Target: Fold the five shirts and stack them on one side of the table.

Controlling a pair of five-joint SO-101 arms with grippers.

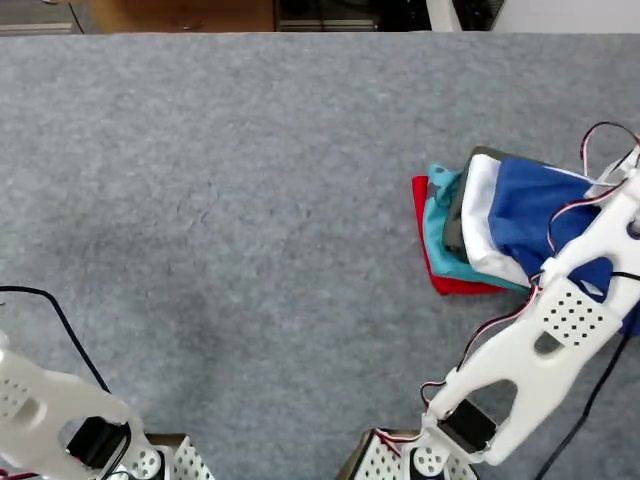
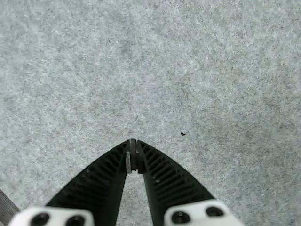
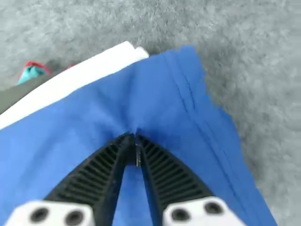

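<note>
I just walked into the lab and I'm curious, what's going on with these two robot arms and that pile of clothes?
The right gripper is shut on a pinch of the blue shirt, the top of a folded stack on the table's right side, with the white shirt, dark shirt, teal shirt and red shirt beneath. The left gripper is shut over bare table, holding nothing.
</note>
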